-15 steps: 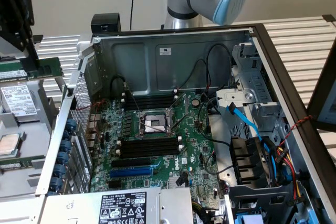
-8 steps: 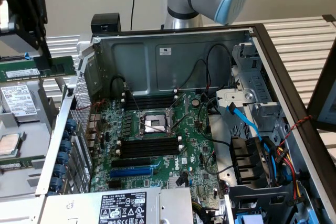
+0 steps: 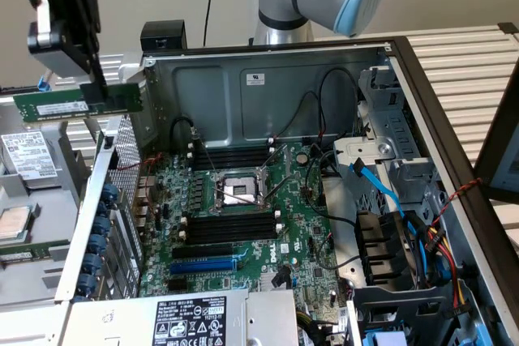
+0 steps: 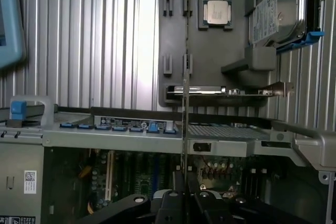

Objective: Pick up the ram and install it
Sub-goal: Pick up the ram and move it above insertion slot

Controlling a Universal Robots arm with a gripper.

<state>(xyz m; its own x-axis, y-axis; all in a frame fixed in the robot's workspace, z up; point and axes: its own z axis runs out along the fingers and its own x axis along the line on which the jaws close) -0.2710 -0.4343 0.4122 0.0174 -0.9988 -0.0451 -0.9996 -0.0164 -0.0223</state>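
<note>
Exterior view's left: one hard drive (image 3: 28, 155) and one processor chip (image 3: 16, 223) lie on a grey tray (image 3: 57, 200) just beside the open computer case (image 3: 243, 79). Above the tray, my hand (image 3: 96, 83) is clenched on one of the two rams (image 3: 77, 104), gripping its upper edge. The green stick hangs level in the air by the case's wall on that side, well apart from the slots below. In the wrist view it runs edge-on as a thin line up from between my fingers (image 4: 170, 208), with the tray beyond it.

Inside the case lies one green motherboard (image 3: 300, 224) with one open processor socket (image 3: 235, 192) at its middle. Two banks of long black slots flank the socket, one bank (image 3: 231, 155) behind it and one bank (image 3: 231, 228) in front. One blue slot (image 3: 203, 266) lies just below the front bank. Farther right, one blue cable (image 3: 381, 188) slants across the drive bays. The slatted tabletop (image 3: 462, 54) stretches away at the exterior view's right.
</note>
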